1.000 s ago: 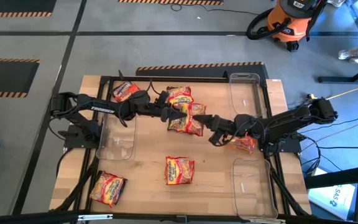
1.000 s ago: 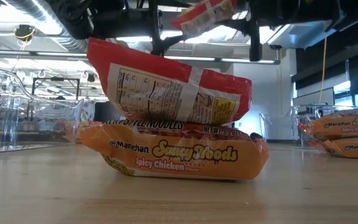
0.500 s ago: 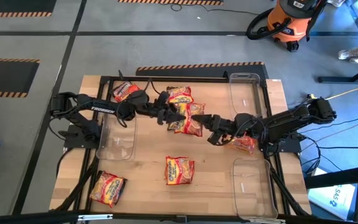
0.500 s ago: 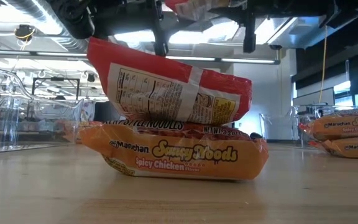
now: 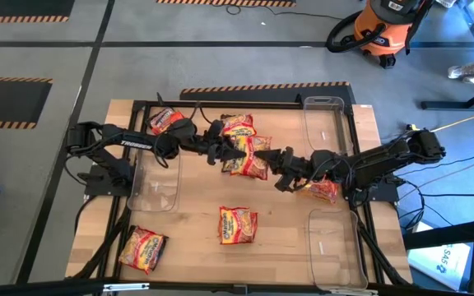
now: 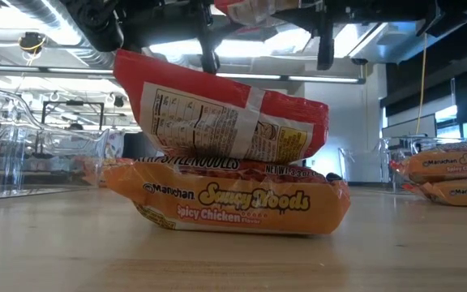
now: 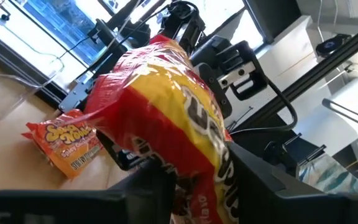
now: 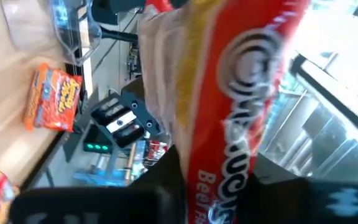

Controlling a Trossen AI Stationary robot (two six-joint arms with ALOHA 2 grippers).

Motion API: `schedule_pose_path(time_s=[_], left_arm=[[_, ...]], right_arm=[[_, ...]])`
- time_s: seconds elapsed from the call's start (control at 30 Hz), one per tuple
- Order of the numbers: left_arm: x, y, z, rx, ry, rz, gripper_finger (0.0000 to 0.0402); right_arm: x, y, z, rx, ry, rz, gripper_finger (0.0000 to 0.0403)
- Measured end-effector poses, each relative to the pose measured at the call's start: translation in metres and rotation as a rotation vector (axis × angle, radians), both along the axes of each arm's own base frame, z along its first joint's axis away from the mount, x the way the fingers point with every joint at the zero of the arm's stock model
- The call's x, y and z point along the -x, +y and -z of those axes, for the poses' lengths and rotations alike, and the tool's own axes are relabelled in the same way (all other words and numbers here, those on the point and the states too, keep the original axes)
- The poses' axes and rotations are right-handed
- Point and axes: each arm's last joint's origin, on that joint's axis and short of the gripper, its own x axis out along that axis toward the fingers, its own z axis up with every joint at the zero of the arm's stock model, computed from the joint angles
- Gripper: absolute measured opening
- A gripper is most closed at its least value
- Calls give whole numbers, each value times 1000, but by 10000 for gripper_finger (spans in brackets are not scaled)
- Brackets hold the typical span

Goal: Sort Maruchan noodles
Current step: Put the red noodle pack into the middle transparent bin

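Observation:
A red-and-yellow Maruchan noodles packet (image 5: 252, 158) hangs in the air over the table's middle, between my two grippers. My left gripper (image 5: 230, 154) reaches in from the left and is shut on its left end. My right gripper (image 5: 276, 164) comes from the right and is shut on its right end. The low view shows only the packet's lower edge (image 6: 254, 6) at the top of the picture. Other packets lie flat on the table: one far centre (image 5: 239, 125), one far left (image 5: 164, 121), one near left (image 5: 142, 248), and two stacked under my right arm (image 5: 323, 191). My left gripper pinches the packet's left end (image 7: 194, 177) between its two fingers (image 7: 154, 186). The fingers come in about level from the table's left. The packet is lifted clear of the table and stretches away toward the other gripper. My right gripper pinches the packet's right end (image 8: 213, 177) between its two fingers (image 8: 157, 186). The fingers come in about level from the table's right. The packet is clear of the table, turned on edge, and spans across to the left gripper.
At near centre a red packet (image 6: 217, 113) lies on top of an orange Saucy Noods packet (image 6: 225, 203). Clear plastic bins stand at the left (image 5: 155, 177), far right (image 5: 323, 123) and near right (image 5: 332, 247). Bare wood (image 5: 196, 205) lies between them.
My left gripper has shut on the packet's left end. My right gripper has rolled at the wrist, and the packet has turned with it and risen a little, so that less of it shows in the low view. Neither arm has shifted along the table.

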Motion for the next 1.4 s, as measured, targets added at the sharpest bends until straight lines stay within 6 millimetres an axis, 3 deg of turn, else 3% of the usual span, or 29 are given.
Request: schedule_pose_path(time_s=[0.23, 0.4, 0.73, 0.93, 1.13, 1.3, 1.4], left_arm=[[1, 5, -2, -21, -22, -21, 117], [3, 11, -4, -30, -36, -33, 115], [11, 27, -13, -110, -133, -17, 96], [13, 32, -14, -314, -181, -18, 95], [9, 27, -3, -719, -174, -88, 95], [5, 26, 17, -731, 41, -110, 95], [11, 26, 16, -733, 122, -92, 95]], right_arm=[[0, 0, 0, -130, -30, -6, 158], [4, 2, -3, -206, -68, 85, 207], [20, 15, -17, -400, -185, 206, 225], [35, 23, -17, -672, -187, 219, 225], [52, 24, -2, -1145, -73, 162, 225], [59, 26, 16, -1443, 105, 188, 225], [63, 27, 24, -1553, 179, 232, 225]])
